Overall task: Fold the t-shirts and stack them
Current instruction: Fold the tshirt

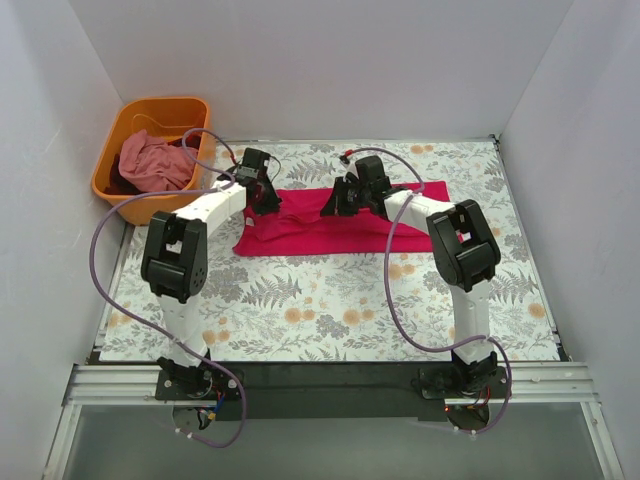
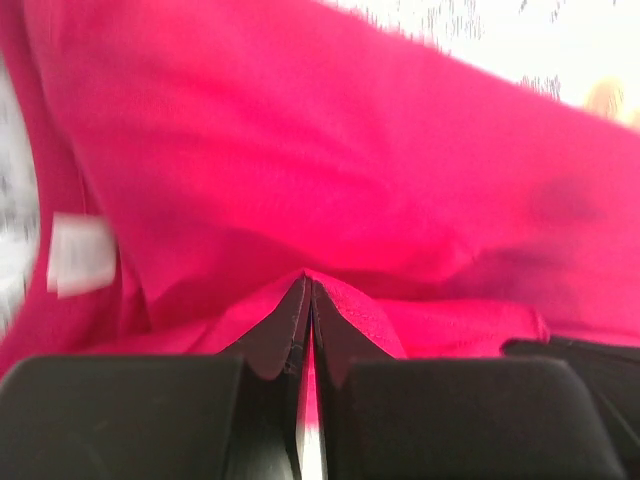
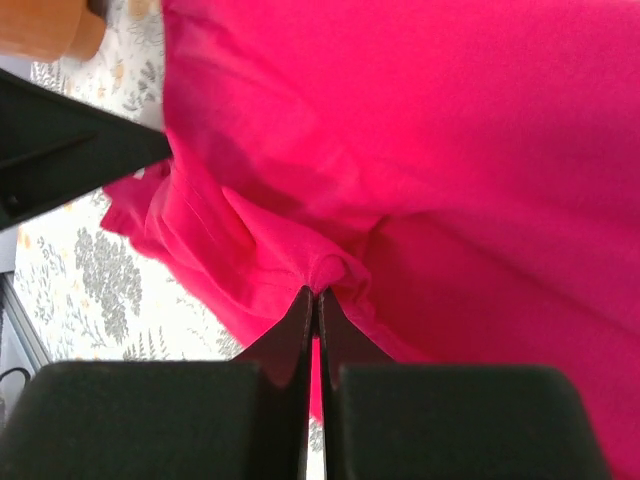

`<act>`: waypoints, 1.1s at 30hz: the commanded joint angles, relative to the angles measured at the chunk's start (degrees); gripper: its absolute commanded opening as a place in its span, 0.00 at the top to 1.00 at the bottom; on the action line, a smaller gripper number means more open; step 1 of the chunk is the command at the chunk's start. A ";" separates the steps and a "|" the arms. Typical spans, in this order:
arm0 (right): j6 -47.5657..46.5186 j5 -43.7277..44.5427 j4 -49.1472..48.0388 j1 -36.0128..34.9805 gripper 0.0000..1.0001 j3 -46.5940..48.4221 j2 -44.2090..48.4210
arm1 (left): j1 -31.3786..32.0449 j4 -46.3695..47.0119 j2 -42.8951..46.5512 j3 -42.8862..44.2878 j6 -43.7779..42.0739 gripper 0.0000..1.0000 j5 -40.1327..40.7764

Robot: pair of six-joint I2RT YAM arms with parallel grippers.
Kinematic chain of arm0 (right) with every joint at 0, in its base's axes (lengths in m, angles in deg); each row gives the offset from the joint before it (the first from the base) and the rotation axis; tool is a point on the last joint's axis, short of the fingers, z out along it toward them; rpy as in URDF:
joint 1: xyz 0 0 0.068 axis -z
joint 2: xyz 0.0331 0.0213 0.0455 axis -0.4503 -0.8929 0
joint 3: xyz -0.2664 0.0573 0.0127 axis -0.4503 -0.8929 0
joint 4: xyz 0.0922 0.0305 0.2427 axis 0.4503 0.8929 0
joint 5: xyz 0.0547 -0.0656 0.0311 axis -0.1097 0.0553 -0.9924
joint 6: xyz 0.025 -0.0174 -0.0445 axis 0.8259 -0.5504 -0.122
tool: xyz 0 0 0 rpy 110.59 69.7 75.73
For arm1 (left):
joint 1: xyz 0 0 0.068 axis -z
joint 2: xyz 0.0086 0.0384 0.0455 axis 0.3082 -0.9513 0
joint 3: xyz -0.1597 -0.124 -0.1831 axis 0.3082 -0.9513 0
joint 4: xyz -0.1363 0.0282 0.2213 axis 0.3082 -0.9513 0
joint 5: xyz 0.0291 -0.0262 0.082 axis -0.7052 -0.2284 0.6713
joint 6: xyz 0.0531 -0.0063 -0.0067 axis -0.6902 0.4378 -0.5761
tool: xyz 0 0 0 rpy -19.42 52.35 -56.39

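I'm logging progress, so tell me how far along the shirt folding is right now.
Done: the crimson-pink cotton t-shirt lies on the floral-patterned table, apparently folded once into a long band. In hand: the left hand and right hand are each shut on its fabric. Left: finishing that fold, then the paler dusty pink t-shirt crumpled in the orange plastic basket; nothing is stacked yet.

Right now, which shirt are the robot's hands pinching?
The bright crimson-pink t-shirt on the table: left gripper and right gripper pinch it. The paler pink t-shirt lies in the orange basket.
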State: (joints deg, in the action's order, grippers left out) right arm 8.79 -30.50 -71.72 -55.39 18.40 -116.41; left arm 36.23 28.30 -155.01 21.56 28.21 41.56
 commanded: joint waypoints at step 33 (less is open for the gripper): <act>7.22 -4.05 -3.26 3.84 0.93 5.41 -6.62 | -0.62 11.20 -13.89 15.81 -16.31 1.00 1.38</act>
State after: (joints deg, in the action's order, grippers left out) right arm 15.06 -33.23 -73.36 -51.89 21.04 -121.65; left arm 35.71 38.71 -169.81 36.70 11.99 41.63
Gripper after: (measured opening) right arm 0.069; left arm 0.007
